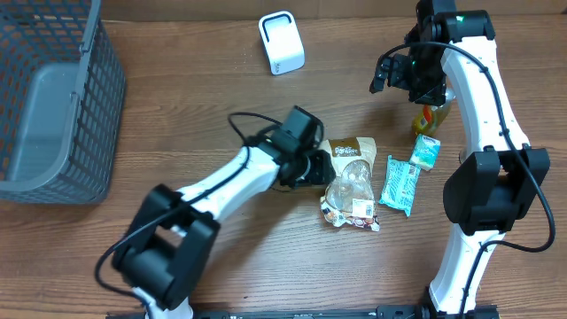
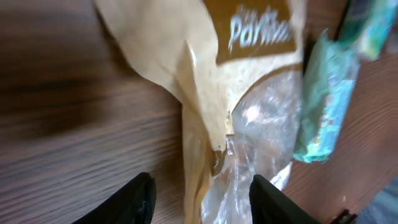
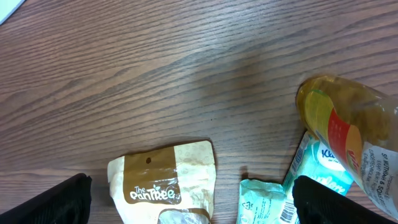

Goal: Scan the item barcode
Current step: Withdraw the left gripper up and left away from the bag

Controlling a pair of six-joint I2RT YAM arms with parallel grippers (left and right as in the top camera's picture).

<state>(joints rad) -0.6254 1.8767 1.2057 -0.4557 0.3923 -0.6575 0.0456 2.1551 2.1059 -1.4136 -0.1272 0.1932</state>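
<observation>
A cream-and-brown snack bag [image 1: 350, 180] with a clear window lies flat on the wooden table, its "PanTree" label up [image 3: 165, 180]. My left gripper [image 1: 321, 168] is down at the bag's left edge. In the left wrist view its black fingers [image 2: 142, 200] stand apart on either side of the bag's side seam [image 2: 199, 124], open and not pinching it. My right gripper [image 1: 386, 74] hangs open high above the table, behind the bag and packets [image 3: 196, 202]. The white barcode scanner [image 1: 282, 42] stands at the back centre.
A teal packet [image 1: 400, 184] lies right of the bag, with a small tissue pack [image 1: 426, 151] and a yellow bottle [image 1: 430, 118] behind it. A grey mesh basket [image 1: 53, 106] fills the far left.
</observation>
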